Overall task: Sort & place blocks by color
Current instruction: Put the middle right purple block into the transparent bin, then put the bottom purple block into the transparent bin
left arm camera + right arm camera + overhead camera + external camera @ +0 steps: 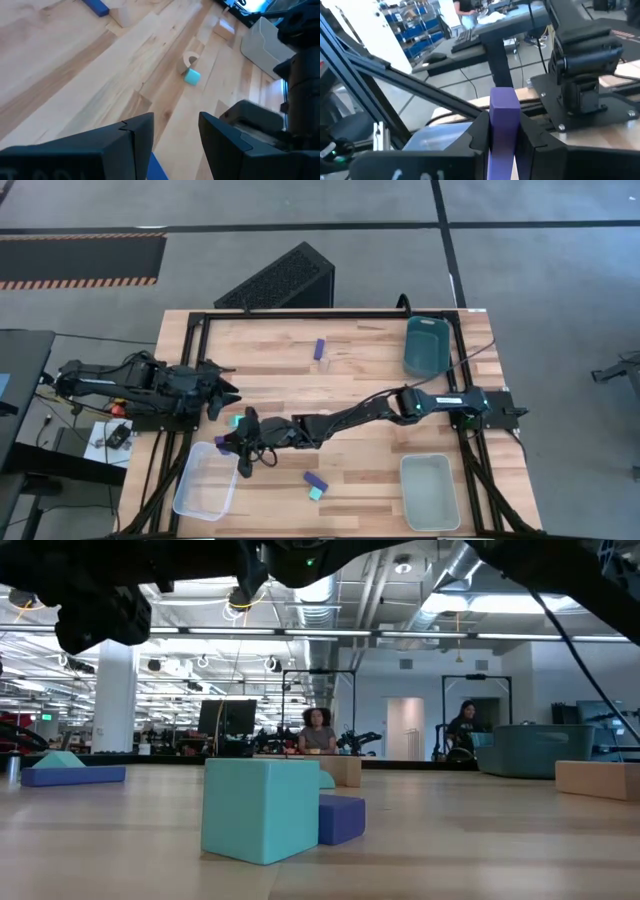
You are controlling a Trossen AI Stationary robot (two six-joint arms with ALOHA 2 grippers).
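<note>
One smooth purple oblong block point(502, 125), upright between right hand point(503, 137) fingers.

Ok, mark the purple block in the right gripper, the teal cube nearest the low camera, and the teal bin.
purple block point(503, 117), right wrist view, its upright face.
teal cube point(260, 808), low view, front face.
teal bin point(425, 360), high view, its wall.

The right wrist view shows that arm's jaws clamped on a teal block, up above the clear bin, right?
Not teal. The right wrist view shows the right gripper clamped on a purple block. The rest holds: the high view puts it above the clear bin.
</note>
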